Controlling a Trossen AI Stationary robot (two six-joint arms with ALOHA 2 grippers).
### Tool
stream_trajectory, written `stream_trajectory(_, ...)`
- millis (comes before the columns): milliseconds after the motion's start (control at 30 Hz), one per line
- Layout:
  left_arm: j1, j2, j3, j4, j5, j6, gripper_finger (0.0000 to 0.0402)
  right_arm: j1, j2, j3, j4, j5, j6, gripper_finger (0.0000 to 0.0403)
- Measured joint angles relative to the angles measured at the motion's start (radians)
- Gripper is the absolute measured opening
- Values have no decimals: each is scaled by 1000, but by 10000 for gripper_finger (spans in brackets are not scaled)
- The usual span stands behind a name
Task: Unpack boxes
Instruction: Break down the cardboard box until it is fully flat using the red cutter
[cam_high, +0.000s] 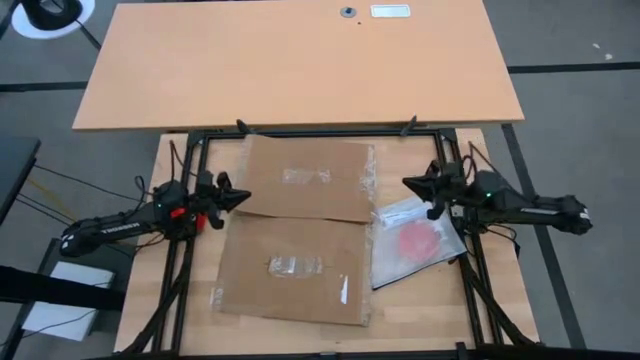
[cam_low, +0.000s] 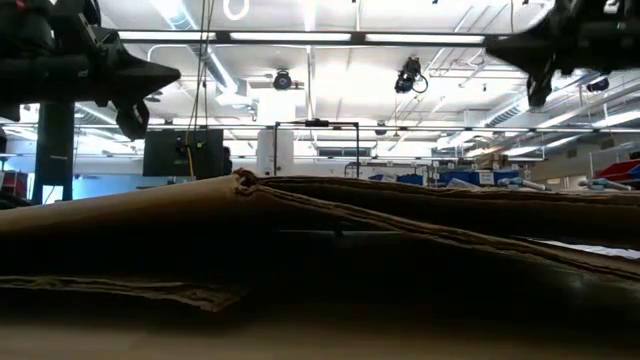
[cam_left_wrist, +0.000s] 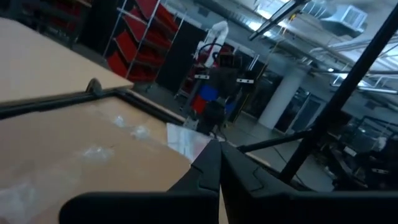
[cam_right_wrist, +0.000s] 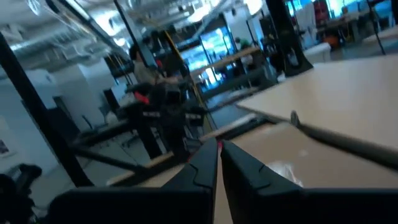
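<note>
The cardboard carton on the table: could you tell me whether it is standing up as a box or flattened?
Flattened. In the high view the cardboard carton lies spread as flat panels with tape strips; the low view shows only thin layers.

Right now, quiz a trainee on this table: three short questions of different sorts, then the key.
1. True or false: the cardboard carton stands upright with its flaps closed.
2. Which lies nearest the right pincer? A) the clear plastic bag B) a roll of tape C) a pair of scissors
3. Fill in: both the left pincer and the right pincer are ____ and hold nothing.

Key: 1 false, it lies flattened on the table; 2 A; 3 shut.
</note>
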Motion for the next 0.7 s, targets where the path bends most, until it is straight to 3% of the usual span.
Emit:
stream_trajectory(367, 0, 4, 0, 3, -2, 7, 10, 0, 0, -166, 58, -51, 50, 26)
stream_trajectory(700, 0, 5, 0, 8, -3, 7, 11, -1, 0, -169, -50, -159, 78, 24)
